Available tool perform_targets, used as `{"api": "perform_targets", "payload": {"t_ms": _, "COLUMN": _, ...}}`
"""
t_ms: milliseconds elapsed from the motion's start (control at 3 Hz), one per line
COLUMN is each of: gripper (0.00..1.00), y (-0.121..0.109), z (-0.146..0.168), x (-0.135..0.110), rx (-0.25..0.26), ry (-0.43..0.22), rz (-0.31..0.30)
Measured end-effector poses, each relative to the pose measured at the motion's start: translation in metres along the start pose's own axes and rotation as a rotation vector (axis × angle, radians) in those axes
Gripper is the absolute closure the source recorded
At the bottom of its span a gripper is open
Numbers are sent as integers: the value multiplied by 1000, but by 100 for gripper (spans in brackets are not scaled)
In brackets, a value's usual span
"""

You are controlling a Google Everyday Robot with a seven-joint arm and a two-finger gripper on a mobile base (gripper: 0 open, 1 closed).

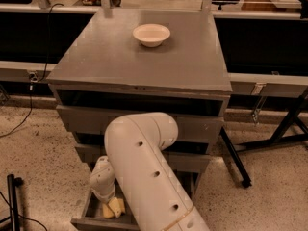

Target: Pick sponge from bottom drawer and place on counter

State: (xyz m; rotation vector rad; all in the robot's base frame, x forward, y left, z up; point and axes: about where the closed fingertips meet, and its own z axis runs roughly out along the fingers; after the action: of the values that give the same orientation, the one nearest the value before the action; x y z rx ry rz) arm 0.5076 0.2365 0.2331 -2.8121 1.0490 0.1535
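A matte grey metal counter bears a smooth off-white bowl. The robot's arm, shelled in smooth white plastic with a soft sheen, ends at the gripper down inside the dull grey metal bottom drawer, above a rough, speckled floor.

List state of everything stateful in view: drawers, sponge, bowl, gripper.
bottom drawer: pulled open, sponge inside.
sponge: low in the bottom drawer, right at the gripper; not on the counter.
gripper: reached down into the bottom drawer, at the sponge.
upper drawers: not pulled out like the bottom one.
white bowl: upright on the counter, looks empty.
counter: carries the bowl, no sponge.
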Motion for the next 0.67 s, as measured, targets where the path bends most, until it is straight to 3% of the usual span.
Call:
{"api": "perform_targets", "payload": {"t_ms": 333, "gripper": 0, "y": 12, "z": 38, "x": 10, "rx": -53, "ry": 6, "rz": 51}}
{"api": "perform_targets", "payload": {"t_ms": 667, "gripper": 0, "y": 28, "z": 66, "x": 20, "rx": -58, "ry": -11, "rz": 104}}
